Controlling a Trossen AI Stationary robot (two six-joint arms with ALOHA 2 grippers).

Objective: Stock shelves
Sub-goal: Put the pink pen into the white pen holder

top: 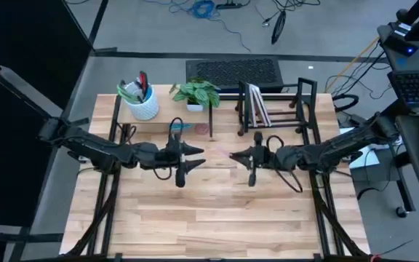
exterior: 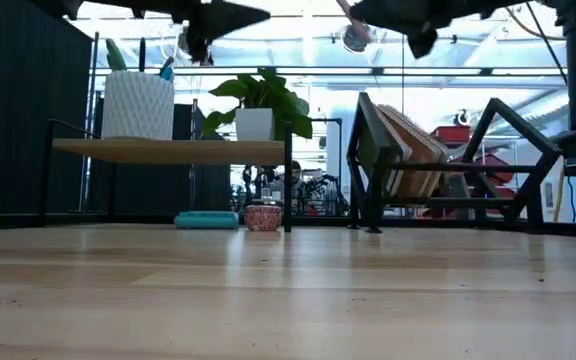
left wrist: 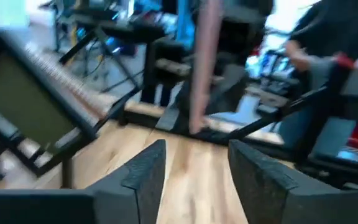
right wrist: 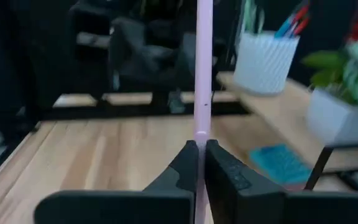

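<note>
Right wrist view: right gripper [right wrist: 201, 155] clamped on thin pink stick [right wrist: 203, 68] | left gripper [left wrist: 191, 174] w/ jaws apart, empty | riser shelf [top: 275, 109] beyond.

The near half of the desk [top: 224, 218] lay open; at the far edge the riser shelf [top: 166, 110] and wire rack [top: 275, 109] blocked passage.

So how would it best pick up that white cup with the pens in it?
Probably by its side wall, coming level from the front. The white cup stands upright on the wooden shelf, and pens fill its mouth, so a grip from above looks blocked. The open left hand is free; the right hand holds a thin pink strip.
</note>
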